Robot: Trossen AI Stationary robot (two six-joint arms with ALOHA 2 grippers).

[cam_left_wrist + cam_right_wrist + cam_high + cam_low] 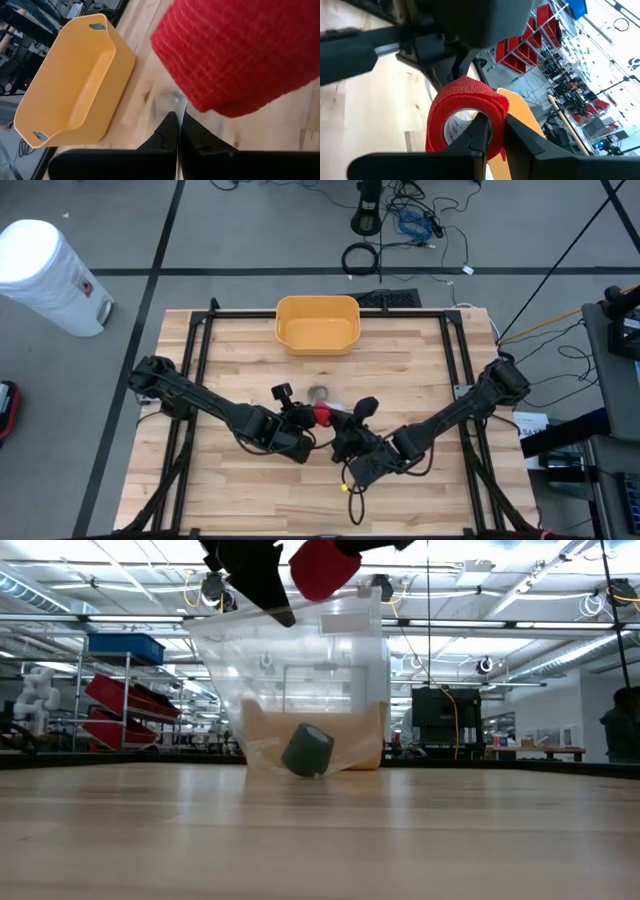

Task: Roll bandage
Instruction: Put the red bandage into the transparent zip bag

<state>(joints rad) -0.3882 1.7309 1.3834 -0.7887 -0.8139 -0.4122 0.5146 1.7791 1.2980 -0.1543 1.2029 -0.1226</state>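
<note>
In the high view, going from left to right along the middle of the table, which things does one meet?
Left arm → left tool → red bandage roll → right tool → right arm.

Light wooden table (420, 380), yellow tub (317, 323) at its far edge, small grey roll (319, 393) mid-table

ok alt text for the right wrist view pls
The right gripper pinches a red bandage roll through its hollow core, above the wooden table. The left arm crosses close behind, with red storage bins beyond.
</note>
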